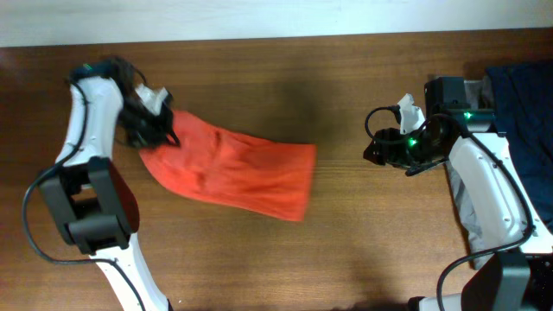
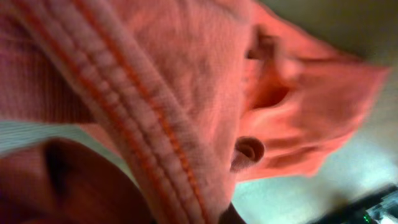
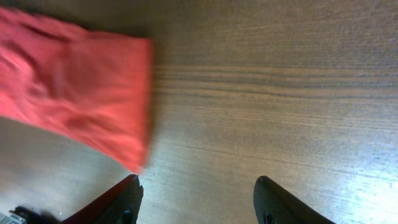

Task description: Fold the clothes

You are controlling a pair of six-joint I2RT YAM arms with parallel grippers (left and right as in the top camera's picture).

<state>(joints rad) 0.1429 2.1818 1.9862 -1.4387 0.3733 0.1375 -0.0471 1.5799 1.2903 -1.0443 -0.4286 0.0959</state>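
While the orange-red T-shirt [image 1: 232, 168] lies as a crumpled, elongated bundle on the left-centre of the table [image 1: 259, 69], no fold is seen in it yet. The step in hand is judged to be the first pick-up, with spreading flat to be done before any folding.

- The garment's upper-left end is gathered at the left claw [image 1: 162, 131], which is clamped tight on the fabric.
- In the left wrist view the lens is filled by cloth, and a stitched hem [image 2: 143, 124] is seen running diagonally close by. The fingers themselves are hidden.
- No print is made out on the exposed side.
- The lower-right end rests on the wood and is gripped by nothing.
- The right claw [image 1: 371, 149] is held open and empty above bare wood, to the right of that free edge and apart from it. In the right wrist view its fingers [image 3: 127, 199] are seen spread, with the shirt's edge up and to the left.

Next move, as judged: the cloth is to be carried on by the left claw alone, while the right claw stays put. Though the free edge is smooth and nearly straight, a single layer may be hard to separate.

Surface: dark brown wood with plain grain; glare is noted toward the right. A dark blue cloth [image 1: 523, 95] is seen at the right end, behind the right arm. A pale wall [image 1: 259, 17] is seen along the far edge.
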